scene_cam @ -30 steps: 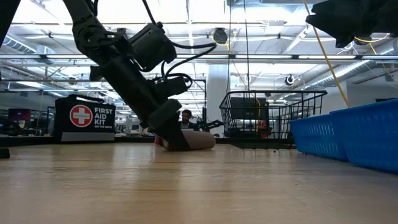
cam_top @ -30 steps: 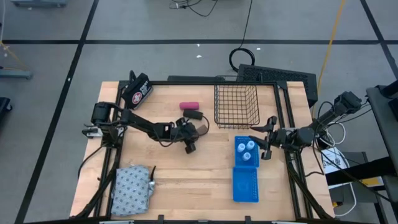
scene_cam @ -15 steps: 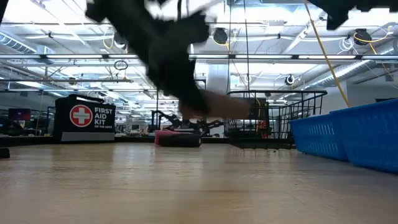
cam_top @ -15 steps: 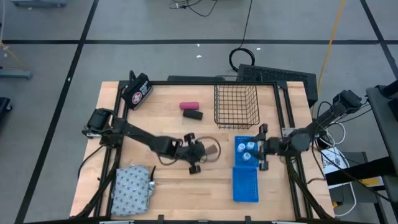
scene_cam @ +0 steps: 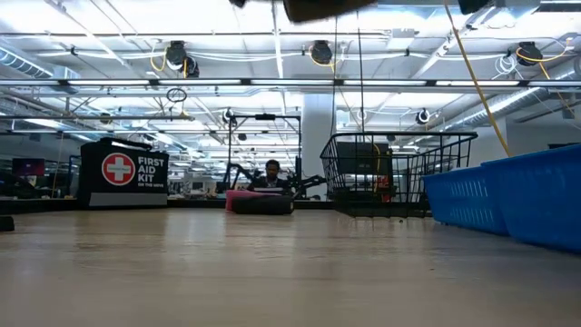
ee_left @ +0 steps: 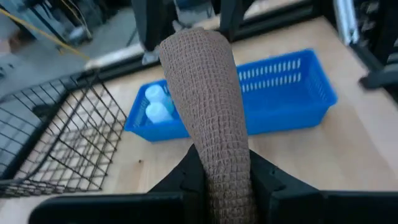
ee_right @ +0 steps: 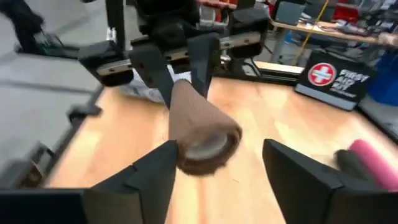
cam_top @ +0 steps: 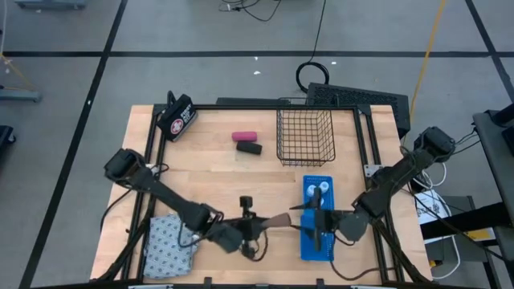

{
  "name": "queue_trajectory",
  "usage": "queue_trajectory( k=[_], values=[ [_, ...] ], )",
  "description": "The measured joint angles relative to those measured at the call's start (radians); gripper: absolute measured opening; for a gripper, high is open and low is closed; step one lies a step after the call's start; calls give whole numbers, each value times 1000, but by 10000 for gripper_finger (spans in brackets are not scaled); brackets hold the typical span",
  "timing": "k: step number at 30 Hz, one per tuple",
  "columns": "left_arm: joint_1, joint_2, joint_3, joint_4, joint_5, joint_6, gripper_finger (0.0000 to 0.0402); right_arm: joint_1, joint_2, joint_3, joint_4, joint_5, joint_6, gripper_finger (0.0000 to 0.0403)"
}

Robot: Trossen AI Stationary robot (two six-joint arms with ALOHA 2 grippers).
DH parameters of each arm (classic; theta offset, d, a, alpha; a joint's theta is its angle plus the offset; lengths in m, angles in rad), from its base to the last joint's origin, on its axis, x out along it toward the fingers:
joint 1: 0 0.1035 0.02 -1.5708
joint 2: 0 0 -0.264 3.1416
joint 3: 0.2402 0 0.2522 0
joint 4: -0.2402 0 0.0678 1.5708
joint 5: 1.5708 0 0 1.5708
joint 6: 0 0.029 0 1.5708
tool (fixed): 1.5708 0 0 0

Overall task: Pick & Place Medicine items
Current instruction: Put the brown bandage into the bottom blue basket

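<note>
My left gripper (cam_top: 261, 224) is shut on the brown oblong piece (cam_top: 278, 218), held high over the table's near middle. The piece takes up the middle of the left wrist view (ee_left: 205, 93). My right gripper (cam_top: 310, 218) is open above the blue trays. Its fingers (ee_right: 292, 177) stand on either side of the piece's free end (ee_right: 205, 146); I cannot tell whether one touches it. The pink piece (cam_top: 243, 136) and the black piece (cam_top: 250, 148) lie side by side on the table at the far middle. White bottles (cam_top: 321, 191) stand in the farther blue tray (cam_top: 308, 186). The patterned pouch (cam_top: 170, 243) lies at the near left. My left gripper pinches the brown piece by its rear end (ee_left: 225, 171) between the two fingers (ee_left: 264, 180). The fingers lie roughly level and point toward the table's right. The piece sticks out forward along them. It is lifted clear of the table.
A wire basket (cam_top: 304, 136) stands at the far middle right. A second blue tray (cam_top: 318, 245) lies at the near edge, below my right gripper. The black first-aid case (cam_top: 177, 117) stands at the far left corner. Bare wood lies between the pouch and the trays.
My left gripper has lifted the brown piece off the table beside the black piece and carried it up and toward the near edge and the right. My right gripper has moved toward the near edge and left, over the trays, toward the piece's free end.
</note>
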Motion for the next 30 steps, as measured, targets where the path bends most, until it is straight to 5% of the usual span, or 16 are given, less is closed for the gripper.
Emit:
queue_trajectory(
  k=[7, 20, 30],
  values=[
    [-47, 0, 0, 35, -69, -1, 58, 7, 52, 0, 139, -88, 93, 252],
    [-25, 0, 0, 147, -75, 80, 58, -69, 128, -1, 347, -114, 111, 223],
    [5, 0, 0, 150, -66, 143, 58, -70, 128, -2, 516, -105, -73, 177]
  ],
)
